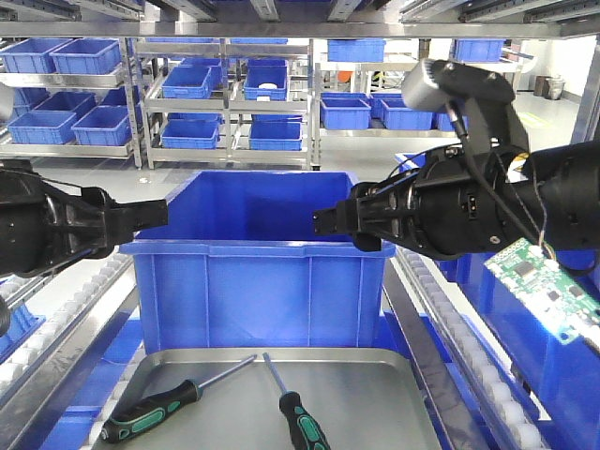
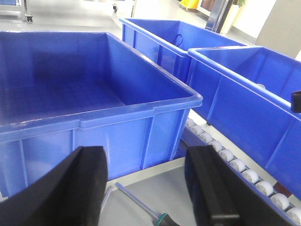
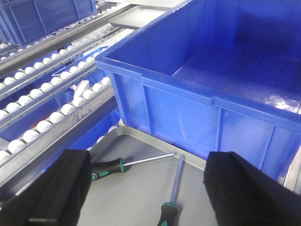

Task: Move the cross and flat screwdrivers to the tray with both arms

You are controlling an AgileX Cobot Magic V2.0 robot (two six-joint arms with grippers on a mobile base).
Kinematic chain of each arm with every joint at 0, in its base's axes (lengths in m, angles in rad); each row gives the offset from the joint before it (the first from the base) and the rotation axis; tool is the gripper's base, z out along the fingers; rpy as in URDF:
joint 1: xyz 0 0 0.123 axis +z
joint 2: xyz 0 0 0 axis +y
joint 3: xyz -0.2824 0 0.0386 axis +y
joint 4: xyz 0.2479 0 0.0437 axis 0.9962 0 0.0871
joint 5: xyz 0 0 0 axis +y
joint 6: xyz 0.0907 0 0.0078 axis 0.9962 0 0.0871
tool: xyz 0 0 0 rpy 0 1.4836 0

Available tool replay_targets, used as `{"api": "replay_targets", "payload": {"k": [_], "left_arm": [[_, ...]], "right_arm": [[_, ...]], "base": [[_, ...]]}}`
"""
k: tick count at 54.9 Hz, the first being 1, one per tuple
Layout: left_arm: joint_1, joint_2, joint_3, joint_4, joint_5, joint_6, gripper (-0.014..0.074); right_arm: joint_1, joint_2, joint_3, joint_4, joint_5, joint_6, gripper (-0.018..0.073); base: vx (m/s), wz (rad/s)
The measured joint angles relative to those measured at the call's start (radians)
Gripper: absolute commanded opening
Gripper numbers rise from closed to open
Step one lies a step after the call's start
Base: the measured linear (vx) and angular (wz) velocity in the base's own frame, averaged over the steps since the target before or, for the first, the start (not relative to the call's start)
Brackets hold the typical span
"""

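Two screwdrivers with black and green handles lie in the grey metal tray at the bottom of the front view. The left one points up-right; the right one points up-left. Both show in the right wrist view, left one, right one. The left wrist view shows two shafts on the tray. My left gripper is open and empty, raised above the tray at the left. My right gripper is open and empty, raised at the right.
A large empty blue bin stands just behind the tray, between the grippers. More blue bins sit to the right. Roller conveyor rails run along both sides. Shelves of blue bins stand at the back.
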Motion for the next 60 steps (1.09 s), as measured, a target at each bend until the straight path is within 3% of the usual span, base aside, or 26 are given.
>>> {"api": "replay_targets", "payload": {"k": [7, 14, 20, 33, 43, 53, 60], "left_arm": [[0.000, 0.000, 0.000, 0.002, 0.000, 0.000, 0.0501], [0.002, -0.014, 0.007, 0.059, -0.003, 0.000, 0.0453], [0.007, -0.098, 0.107, 0.119, -0.045, -0.009, 0.0322], [0.085, -0.374, 0.567, 0.149, -0.340, -0.029, -0.0006], [0.184, -0.657, 0.913, 0.189, -0.500, -0.030, -0.0006], [0.273, -0.918, 1.155, 0.221, -0.517, -0.040, -0.0006], [0.323, -1.093, 1.253, 0.245, -0.482, -0.125, -0.0006]], "right_arm": [[0.000, 0.000, 0.000, -0.001, 0.000, 0.000, 0.0568], [0.000, 0.000, 0.000, -0.001, 0.000, 0.000, 0.0568], [0.000, 0.000, 0.000, -0.001, 0.000, 0.000, 0.0568], [0.000, 0.000, 0.000, -0.001, 0.000, 0.000, 0.0568], [0.000, 0.000, 0.000, -0.001, 0.000, -0.001, 0.0568], [0.000, 0.000, 0.000, -0.001, 0.000, -0.001, 0.0568], [0.000, 0.000, 0.000, -0.001, 0.000, -0.001, 0.0568]], "base": [[0.00, 0.00], [0.00, 0.00], [0.00, 0.01], [0.00, 0.00], [0.00, 0.00], [0.00, 0.00], [0.00, 0.00]]}}
